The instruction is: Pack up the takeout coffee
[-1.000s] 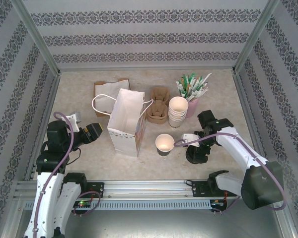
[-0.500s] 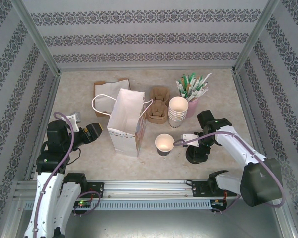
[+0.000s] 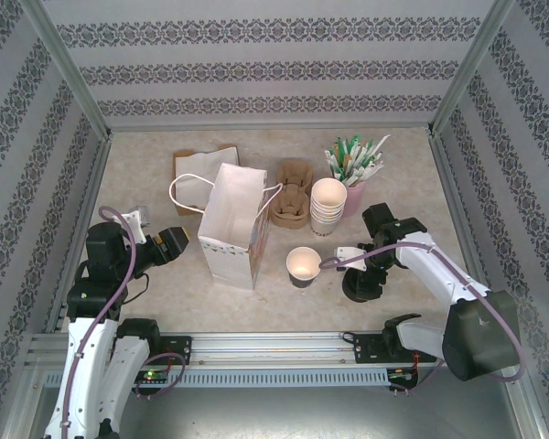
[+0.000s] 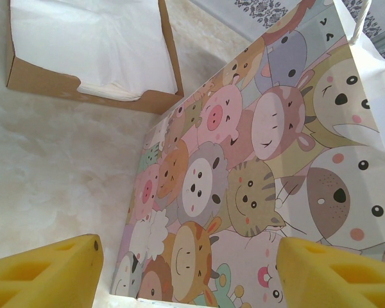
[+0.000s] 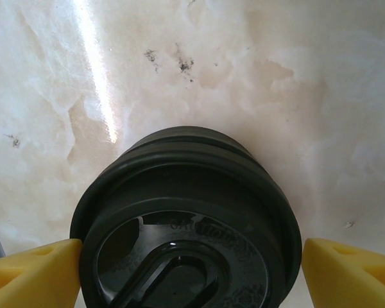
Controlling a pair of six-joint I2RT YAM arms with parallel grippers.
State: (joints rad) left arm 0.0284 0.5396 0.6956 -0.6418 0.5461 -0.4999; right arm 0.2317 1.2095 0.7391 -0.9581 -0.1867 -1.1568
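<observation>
1. The coffee cup (image 3: 303, 264) stands upright by itself on the counter (image 3: 412, 183), near the front edge. Its top is open, with no lid on it.
2. The paper bag (image 3: 231, 233) stands open just to the cup's left, apart from it. The side facing the left arm is printed with cartoon animals.
3. A squat stack of black lids (image 3: 361, 285) sits to the cup's right, near it but not touching.
4. The right gripper (image 5: 192, 269) hangs over that stack with its jaws wide, one yellow pad on each side. I cannot tell whether the pads press on the lids.
5. The left gripper (image 3: 172, 244) is left of the bag and pointed at it, jaws wide with nothing between them.
6. Behind the cup are a stack of lidless cups (image 3: 328, 206), brown cup carriers (image 3: 291, 201) and a box of napkins (image 3: 197, 172).
</observation>
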